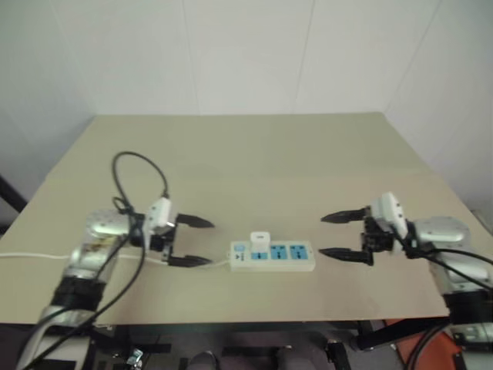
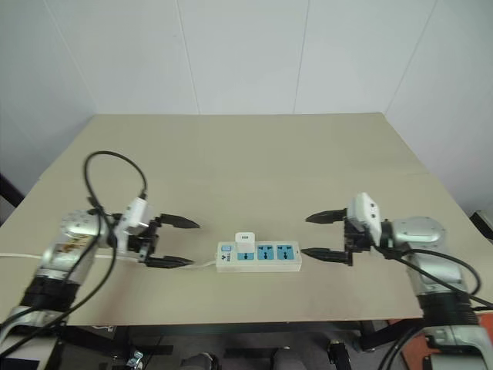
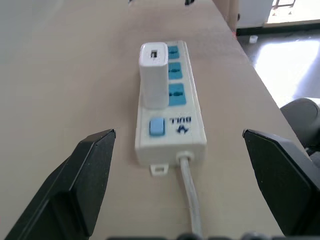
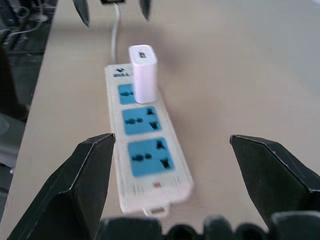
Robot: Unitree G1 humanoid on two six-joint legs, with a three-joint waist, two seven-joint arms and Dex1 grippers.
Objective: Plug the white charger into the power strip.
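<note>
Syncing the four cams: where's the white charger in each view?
Left eye: white charger at lower centre, upright in the power strip.
Right eye: lower centre.
Left wrist: upper centre.
Right wrist: upper centre-left.
Shared landmark: it sits in the blue socket nearest the strip's switch.

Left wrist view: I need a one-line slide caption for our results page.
White charger standing plugged into the power strip socket nearest the switch, framed by the open left gripper.
</note>
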